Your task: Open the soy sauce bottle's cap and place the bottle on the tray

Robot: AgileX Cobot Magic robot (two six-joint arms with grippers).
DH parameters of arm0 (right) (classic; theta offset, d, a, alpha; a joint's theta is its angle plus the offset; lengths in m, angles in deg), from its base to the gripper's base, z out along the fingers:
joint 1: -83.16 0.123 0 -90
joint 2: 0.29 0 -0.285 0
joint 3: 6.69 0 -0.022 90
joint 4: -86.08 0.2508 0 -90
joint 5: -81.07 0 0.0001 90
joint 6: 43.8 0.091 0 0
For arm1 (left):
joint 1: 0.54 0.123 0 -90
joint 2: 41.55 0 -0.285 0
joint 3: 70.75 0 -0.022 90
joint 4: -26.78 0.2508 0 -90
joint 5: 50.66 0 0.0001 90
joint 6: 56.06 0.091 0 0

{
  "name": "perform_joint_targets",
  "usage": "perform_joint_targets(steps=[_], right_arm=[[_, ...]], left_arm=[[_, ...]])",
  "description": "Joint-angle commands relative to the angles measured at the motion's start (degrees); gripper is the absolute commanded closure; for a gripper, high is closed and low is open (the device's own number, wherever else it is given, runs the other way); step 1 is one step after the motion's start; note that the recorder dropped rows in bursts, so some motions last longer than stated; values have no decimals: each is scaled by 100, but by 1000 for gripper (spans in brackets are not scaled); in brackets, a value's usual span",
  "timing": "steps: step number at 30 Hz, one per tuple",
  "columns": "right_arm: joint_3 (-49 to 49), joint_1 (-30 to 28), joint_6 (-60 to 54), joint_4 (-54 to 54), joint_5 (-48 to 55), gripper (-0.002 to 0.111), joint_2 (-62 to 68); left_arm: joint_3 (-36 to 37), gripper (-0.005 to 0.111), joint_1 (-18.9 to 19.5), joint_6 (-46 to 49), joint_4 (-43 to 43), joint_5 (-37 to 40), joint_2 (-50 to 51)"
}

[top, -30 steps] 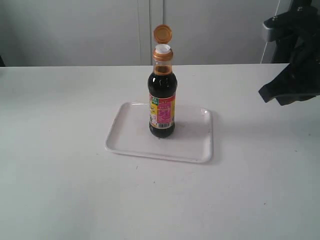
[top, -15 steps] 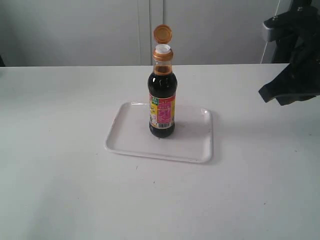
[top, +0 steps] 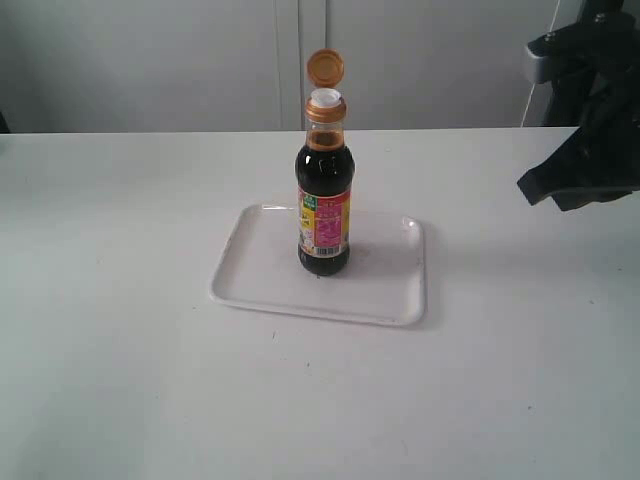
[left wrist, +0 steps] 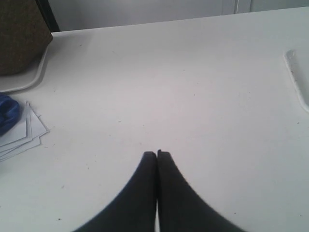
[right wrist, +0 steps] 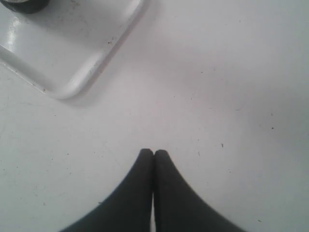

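The soy sauce bottle [top: 324,210] stands upright on the white tray [top: 265,275] in the middle of the table. Its orange cap [top: 325,68] is flipped up on its hinge, and the white spout [top: 325,98] shows beneath it. At the right edge of the exterior view my right gripper [top: 530,190] hangs above the table, well clear of the tray. In the right wrist view that gripper [right wrist: 154,152] is shut on nothing, with the tray's corner [right wrist: 72,84] and the bottle's base [right wrist: 26,5] beyond it. My left gripper [left wrist: 157,153] is shut and empty over bare table; the tray's rim [left wrist: 295,72] shows at the picture's edge.
In the left wrist view a stack of white papers [left wrist: 21,135], a blue object [left wrist: 7,111] and a brown woven object [left wrist: 21,36] lie on the table's far part. Grey cabinet doors [top: 200,60] stand behind the table.
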Motion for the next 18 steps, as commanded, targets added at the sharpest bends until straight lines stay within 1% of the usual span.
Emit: perform_joint_targets(steps=[1,4,8,12,18], right_arm=[[-40,-32,-28,-16,-17,108,-49],[-40,-32,-28,-16,-17,108,-49],[-40,-32,-28,-16,-17,108,-49],[-40,-32,-28,-16,-17,108,-49],[-40,-32,-28,-16,-17,108,-49]], left_arm=[[183,107,22,-118,-67,-41,-218],[422,107,22,-128,-67,-20,-603],[565,107,22,-273,-67,-2,-1009],[565,107,22,-273,-67,11,-1037],[565,107,22,-273,-67,447,-1037]])
